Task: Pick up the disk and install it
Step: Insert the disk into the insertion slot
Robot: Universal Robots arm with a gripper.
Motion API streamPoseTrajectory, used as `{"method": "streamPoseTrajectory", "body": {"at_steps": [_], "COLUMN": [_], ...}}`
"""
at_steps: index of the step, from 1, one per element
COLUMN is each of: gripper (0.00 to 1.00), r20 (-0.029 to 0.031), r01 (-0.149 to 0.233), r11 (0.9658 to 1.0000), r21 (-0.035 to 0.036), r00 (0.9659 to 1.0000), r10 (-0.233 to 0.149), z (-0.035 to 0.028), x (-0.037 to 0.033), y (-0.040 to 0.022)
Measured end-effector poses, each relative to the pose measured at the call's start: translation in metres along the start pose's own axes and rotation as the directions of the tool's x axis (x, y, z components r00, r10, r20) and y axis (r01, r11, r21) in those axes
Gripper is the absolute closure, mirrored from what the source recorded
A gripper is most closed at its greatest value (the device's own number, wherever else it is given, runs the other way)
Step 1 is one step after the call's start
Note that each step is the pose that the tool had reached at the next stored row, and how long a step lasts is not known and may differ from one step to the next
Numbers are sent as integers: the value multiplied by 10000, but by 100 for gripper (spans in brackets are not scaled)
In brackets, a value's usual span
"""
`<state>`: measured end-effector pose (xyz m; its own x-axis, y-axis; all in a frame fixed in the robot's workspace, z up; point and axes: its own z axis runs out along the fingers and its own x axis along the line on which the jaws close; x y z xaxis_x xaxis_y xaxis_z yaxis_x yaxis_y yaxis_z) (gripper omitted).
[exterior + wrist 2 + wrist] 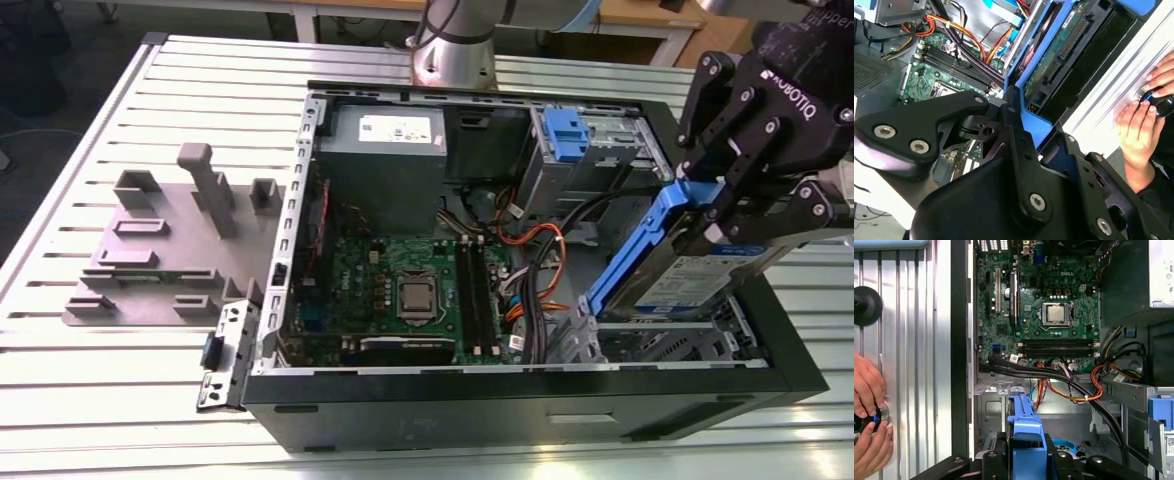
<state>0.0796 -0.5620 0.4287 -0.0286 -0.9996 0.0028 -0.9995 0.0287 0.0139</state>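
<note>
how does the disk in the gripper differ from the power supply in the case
The disk is a thin slab, tilted and held in the gripper over the computer case; the power supply is a bulkier box seated in the case's corner. The disk wears a blue carrier frame; the power supply is bare grey. Both carry a white label.
</note>
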Motion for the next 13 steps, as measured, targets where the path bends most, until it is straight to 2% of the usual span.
{"method": "streamPoseTrajectory", "body": {"at_steps": [13], "gripper": [64], "r20": [0], "r01": [0], "r11": [10000], "r21": [0], "r00": [10000], "r10": [0], "z": [117], "x": [0], "y": [-3]}}
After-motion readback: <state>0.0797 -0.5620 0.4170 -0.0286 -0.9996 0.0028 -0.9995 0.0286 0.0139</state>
